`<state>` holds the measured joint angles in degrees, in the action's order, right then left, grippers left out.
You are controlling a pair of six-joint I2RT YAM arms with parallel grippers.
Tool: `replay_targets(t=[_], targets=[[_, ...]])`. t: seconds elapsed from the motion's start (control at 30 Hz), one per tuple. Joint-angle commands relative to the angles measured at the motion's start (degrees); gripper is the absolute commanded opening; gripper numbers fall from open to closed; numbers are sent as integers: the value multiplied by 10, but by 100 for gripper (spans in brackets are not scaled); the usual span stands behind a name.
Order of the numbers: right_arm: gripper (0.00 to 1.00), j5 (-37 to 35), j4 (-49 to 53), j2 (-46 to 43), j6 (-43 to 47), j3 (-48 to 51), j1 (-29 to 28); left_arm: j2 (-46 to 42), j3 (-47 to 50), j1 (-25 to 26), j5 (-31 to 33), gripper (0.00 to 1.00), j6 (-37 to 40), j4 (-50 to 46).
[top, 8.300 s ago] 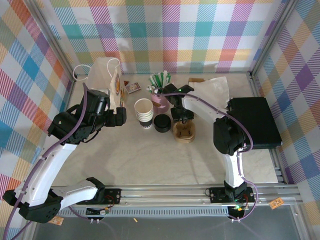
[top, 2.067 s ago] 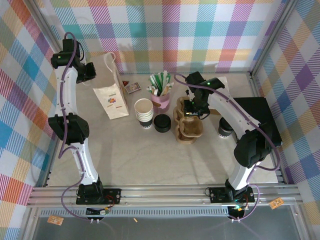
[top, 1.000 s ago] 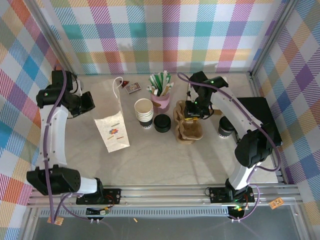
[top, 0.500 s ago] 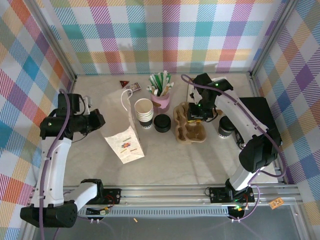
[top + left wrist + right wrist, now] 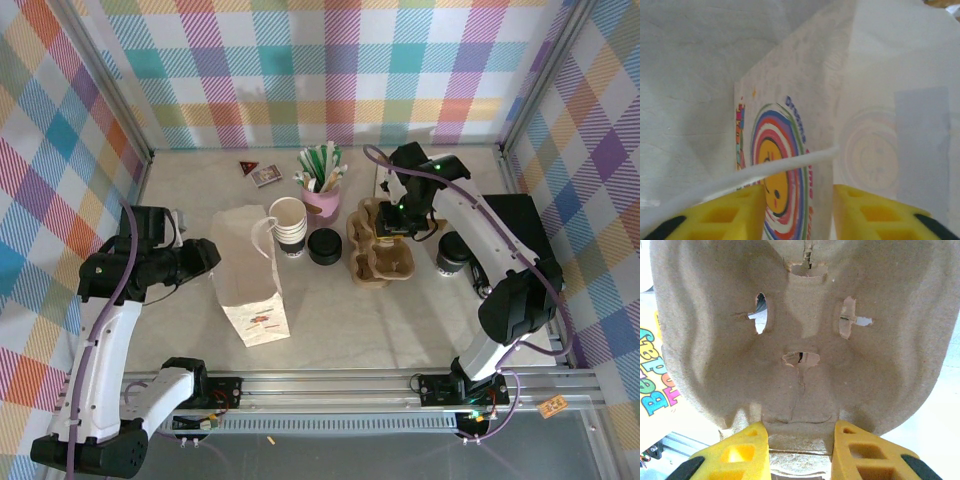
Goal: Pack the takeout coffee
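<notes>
**A:** Setting: a plaid-walled cell with a pale counter [image 5: 400,320]. Where is the takeout coffee?

**B:** The takeout coffee [image 5: 449,253] stands upright on the counter at the right, between the pulp cup carrier [image 5: 380,255] and the black box [image 5: 515,240]. From above, its black lid reads plainly and its side barely shows.

**A:** And the fingers?

**B:** The right fingers [image 5: 860,450] are clamped on the carrier's rim, near the cup but not on it. The left fingers [image 5: 735,210] stand apart, astride the upper edge of the paper bag [image 5: 250,270], with its cord handle lying across one of them. Whether they touch the paper cannot be told.

**A:** How will the cup handle?

**B:** Probably light, with a thin wall that dents under a hard squeeze. If it is filled it will be heavier and will spill when tipped. The lid is likely press-fit and smooth, so it is a poor place to grip. It is better to hold the cup round the paper side just below the lid, gently, and to keep it upright.
</notes>
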<state>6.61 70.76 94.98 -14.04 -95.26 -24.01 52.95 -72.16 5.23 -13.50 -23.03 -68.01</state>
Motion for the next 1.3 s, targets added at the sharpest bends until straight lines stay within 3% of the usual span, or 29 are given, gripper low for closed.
replay_targets(t=[0.0,0.37,0.93,1.17,1.27], targets=[[26,-2,4,-23,14,1,3,-9,-19,4,25,44,-10,-28],[26,10,1,-22,11,-4,3,31,-50,4,48,36,2,-51],[26,9,-1,-26,-1,-2,3,66,-56,4,16,28,16,-71],[26,16,4,-28,-15,-16,3,65,-53,4,10,13,19,-72],[26,17,4,-34,-21,-17,3,64,-55,5,9,14,23,-77]])
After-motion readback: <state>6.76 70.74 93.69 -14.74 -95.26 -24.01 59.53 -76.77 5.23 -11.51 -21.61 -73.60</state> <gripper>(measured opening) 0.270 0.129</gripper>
